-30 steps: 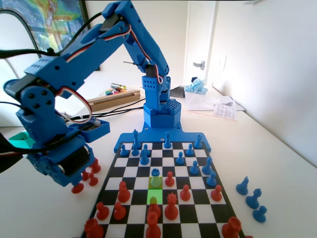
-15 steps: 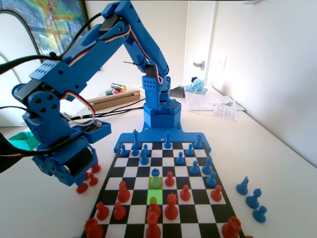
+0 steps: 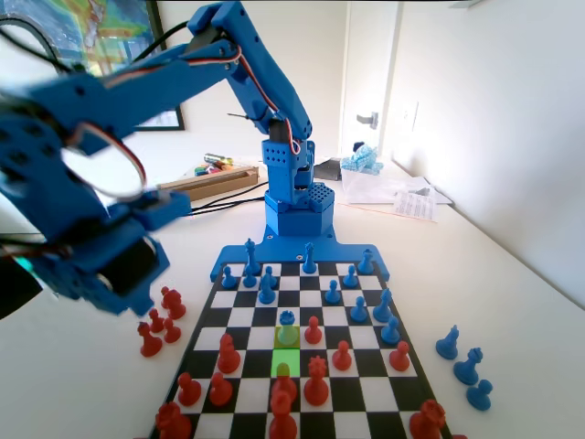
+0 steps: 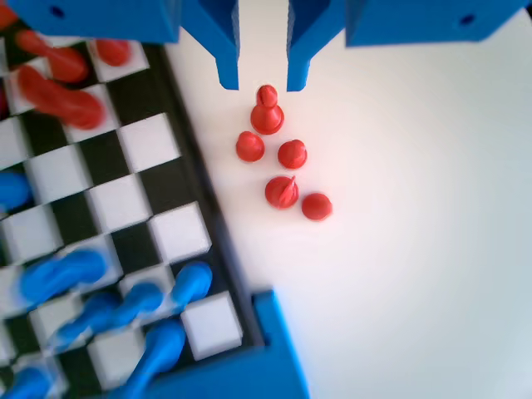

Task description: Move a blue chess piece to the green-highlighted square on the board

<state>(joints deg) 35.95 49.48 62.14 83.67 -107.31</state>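
Note:
A small blue chess piece (image 3: 287, 319), a pawn, stands mid-board with its base on the upper of two adjoining green-highlighted squares (image 3: 286, 362). The head of a red piece pokes into the lower green square. My gripper (image 3: 123, 297) hangs blurred beyond the left edge of the board (image 3: 361, 389), over a cluster of red pieces (image 3: 157, 325). In the wrist view the gripper (image 4: 263, 81) is open, jaws apart with nothing between them, just above the topmost red pawn (image 4: 267, 110). The board's (image 4: 150, 141) edge runs along the left.
Red pieces (image 3: 315, 382) fill the near board, and blue pieces (image 3: 265, 279) the far rows by the arm's base (image 3: 297, 206). Three blue pieces (image 3: 466, 366) stand on the table to the right. Blurred blue pieces (image 4: 158, 291) sit at the wrist view's lower left.
The arm has swung up and leftwards and is now motion-blurred. The red pieces beside the board are less covered. No piece on the board has moved.

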